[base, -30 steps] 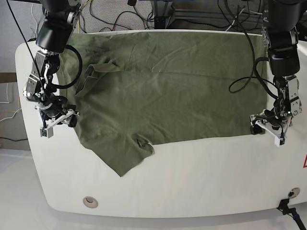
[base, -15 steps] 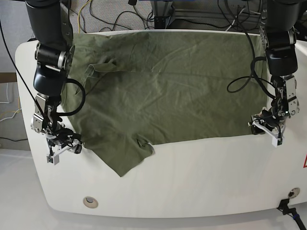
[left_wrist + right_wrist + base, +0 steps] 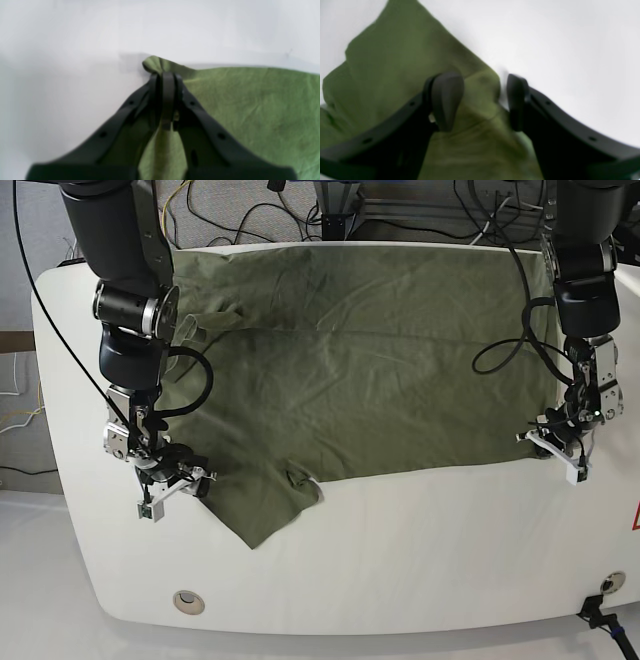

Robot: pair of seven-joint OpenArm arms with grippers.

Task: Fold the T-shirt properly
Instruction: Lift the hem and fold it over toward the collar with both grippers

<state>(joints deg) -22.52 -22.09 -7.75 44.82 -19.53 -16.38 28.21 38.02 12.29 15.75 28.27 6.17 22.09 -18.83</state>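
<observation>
Right gripper (image 3: 172,489) has slid right along the near-left edge since the earlier frames and now sits at the sleeve edge of the T-shirt (image 3: 350,360) — jaws apart, one fingertip (image 3: 446,100) over cloth, the other on bare table (image 3: 400,560), nothing pinched. Left gripper (image 3: 562,452) barely shifted — jaws closed tight on the shirt's near-right hem corner, cloth bunched between them. Shirt lies spread across the far half of the table, wrinkled, one sleeve pointing toward the near edge.
</observation>
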